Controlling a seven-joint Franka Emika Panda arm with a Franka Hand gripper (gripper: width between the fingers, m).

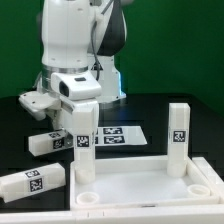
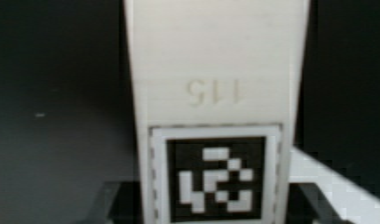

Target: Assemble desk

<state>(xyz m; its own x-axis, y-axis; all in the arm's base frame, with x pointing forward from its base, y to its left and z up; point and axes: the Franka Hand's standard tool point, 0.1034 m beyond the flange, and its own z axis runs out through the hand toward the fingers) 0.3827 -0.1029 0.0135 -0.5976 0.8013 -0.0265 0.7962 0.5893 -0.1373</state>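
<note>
The white desk top [image 1: 135, 185] lies flat at the front, with open sockets at its near corners. One tagged leg [image 1: 178, 135] stands upright in the far corner on the exterior view's right. My gripper [image 1: 83, 108] is shut on another leg [image 1: 83, 150], holding it flat just over the black table, behind the leg standing at the far corner on the exterior view's left. In the wrist view this leg [image 2: 205, 90] fills the middle with its tag facing the camera, and my gripper [image 2: 217, 208] has its dark fingers [image 2: 119, 203] against both sides. The held leg is not seated.
One loose tagged leg lies on the black table at the exterior view's left, near the front. The marker board [image 1: 118, 133] lies behind the desk top.
</note>
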